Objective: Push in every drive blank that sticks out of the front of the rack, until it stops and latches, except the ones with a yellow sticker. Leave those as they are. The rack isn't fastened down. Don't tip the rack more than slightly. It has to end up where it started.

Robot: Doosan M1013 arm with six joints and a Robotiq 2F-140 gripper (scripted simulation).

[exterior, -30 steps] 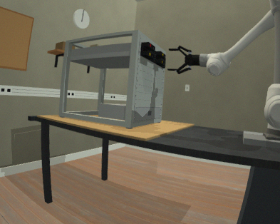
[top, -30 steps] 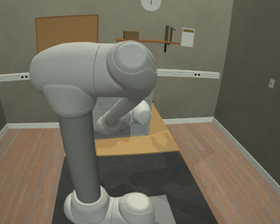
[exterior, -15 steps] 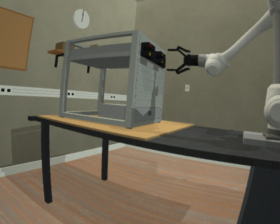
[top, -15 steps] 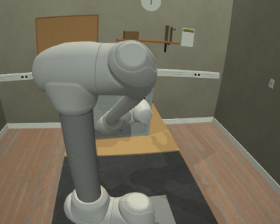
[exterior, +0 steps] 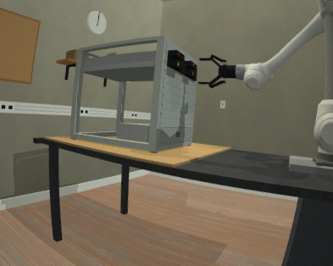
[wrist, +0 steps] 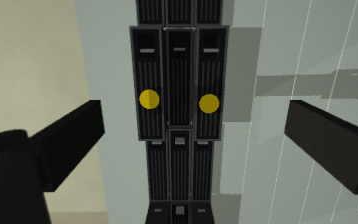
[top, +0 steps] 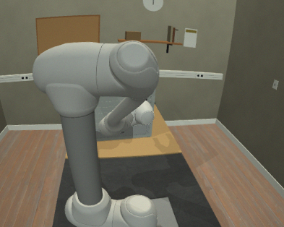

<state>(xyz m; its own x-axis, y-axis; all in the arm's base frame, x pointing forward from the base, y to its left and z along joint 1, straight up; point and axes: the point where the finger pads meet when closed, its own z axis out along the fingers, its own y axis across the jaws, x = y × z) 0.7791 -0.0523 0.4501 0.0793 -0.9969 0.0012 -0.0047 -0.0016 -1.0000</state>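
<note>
The grey open-frame rack (exterior: 135, 93) stands on a wooden board (exterior: 158, 152) on the table. Black drive blanks (exterior: 181, 63) sit in a group at the top of its front face. My gripper (exterior: 210, 71) is open and empty, level with those blanks and a short way in front of them, not touching. In the wrist view my fingers frame a row of three blanks. The two outer blanks carry yellow stickers (wrist: 149, 99) (wrist: 209, 103), and the middle blank (wrist: 179, 75) has none. More blanks without stickers (wrist: 179, 165) lie beside them. In the top view my arm hides the gripper and most of the rack.
The dark table top (exterior: 252, 165) runs from the board to my base (exterior: 315, 163). A wall shelf (top: 149, 40) and a cork board (top: 67, 30) hang on the wall behind the rack.
</note>
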